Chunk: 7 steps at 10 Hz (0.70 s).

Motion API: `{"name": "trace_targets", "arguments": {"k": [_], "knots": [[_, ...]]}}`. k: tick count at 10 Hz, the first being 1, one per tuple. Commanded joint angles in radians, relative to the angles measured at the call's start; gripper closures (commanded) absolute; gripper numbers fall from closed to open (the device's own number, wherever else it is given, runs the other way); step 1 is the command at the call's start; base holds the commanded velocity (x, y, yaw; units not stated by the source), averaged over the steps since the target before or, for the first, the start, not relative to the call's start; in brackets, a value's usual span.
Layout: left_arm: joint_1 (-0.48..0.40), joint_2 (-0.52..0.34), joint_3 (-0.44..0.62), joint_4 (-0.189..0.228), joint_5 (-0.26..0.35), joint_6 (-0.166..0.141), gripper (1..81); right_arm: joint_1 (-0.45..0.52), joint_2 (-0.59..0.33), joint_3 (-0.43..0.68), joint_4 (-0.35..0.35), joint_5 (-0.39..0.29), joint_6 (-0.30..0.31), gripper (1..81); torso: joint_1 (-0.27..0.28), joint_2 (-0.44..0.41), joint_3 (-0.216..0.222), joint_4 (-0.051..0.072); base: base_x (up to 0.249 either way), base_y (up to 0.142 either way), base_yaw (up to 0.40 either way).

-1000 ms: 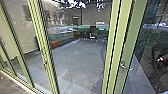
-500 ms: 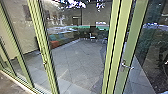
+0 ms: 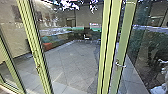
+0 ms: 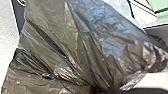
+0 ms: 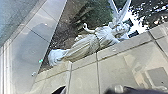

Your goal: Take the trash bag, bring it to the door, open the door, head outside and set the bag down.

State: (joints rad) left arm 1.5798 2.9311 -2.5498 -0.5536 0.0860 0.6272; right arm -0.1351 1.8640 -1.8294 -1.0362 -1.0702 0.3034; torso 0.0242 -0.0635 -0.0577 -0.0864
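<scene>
One dark, crinkled, gathered plastic trash bag [image 4: 75, 45] is close to your left wrist camera, its contents hidden from you. You cannot tell whether either gripper is clenched or released.

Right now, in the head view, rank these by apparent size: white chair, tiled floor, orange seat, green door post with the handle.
Largest to smallest:
1. Tiled floor
2. Green door post
3. Orange seat
4. White chair

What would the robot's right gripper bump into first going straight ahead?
Probably the pale tiled surface or the white winged statue alongside it; depth is unclear, so I can't say which is nearer.
</scene>
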Motion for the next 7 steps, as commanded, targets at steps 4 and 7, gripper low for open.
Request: {"name": "trace_targets", "arguments": {"k": [4, 7], "knots": [[-0.031, -0.007, 0.006, -0.022, 0.09, 0.003, 81.1, 0.139, 0.051, -0.272, -0.051, 0.2, -0.13, 1.0, -0.001, 0.0, 0.0, 0.001, 0.0, 0.0, 0.0], [-0.031, -0.007, 0.006, -0.043, 0.09, 0.003, 81.1, 0.159, 0.141, -0.539, -0.061, 0.374, -0.21, 1.0, -0.003, -0.001, 0.001, 0.001, 0.0, 0.0, 0.0]]}}
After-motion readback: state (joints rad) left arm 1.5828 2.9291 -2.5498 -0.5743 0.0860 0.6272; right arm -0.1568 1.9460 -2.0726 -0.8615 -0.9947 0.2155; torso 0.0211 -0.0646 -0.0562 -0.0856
